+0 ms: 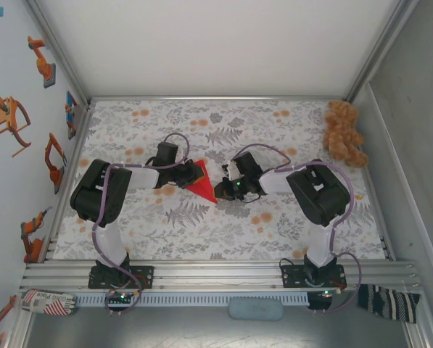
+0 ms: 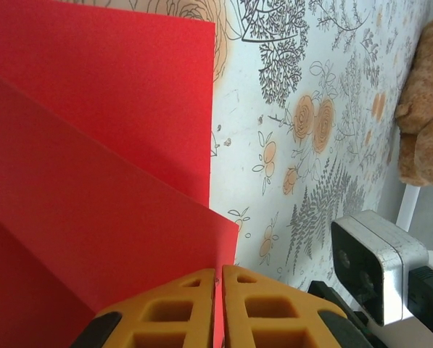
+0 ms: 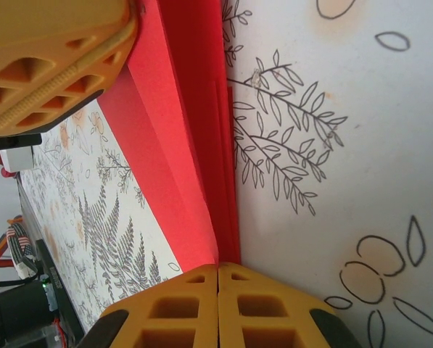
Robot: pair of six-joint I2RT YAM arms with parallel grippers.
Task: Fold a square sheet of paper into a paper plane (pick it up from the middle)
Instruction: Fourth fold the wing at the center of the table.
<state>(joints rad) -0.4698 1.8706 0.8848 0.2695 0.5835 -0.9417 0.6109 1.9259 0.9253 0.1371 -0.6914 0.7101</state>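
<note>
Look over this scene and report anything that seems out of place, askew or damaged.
A brown plush teddy bear lies in the far right corner of the floral-patterned table, unrelated to folding. The bright red paper sheet, pinched by the left gripper and right gripper, looks folded, with no tears visible.

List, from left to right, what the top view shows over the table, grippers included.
From the left: left gripper → red paper → right gripper → teddy bear.
</note>
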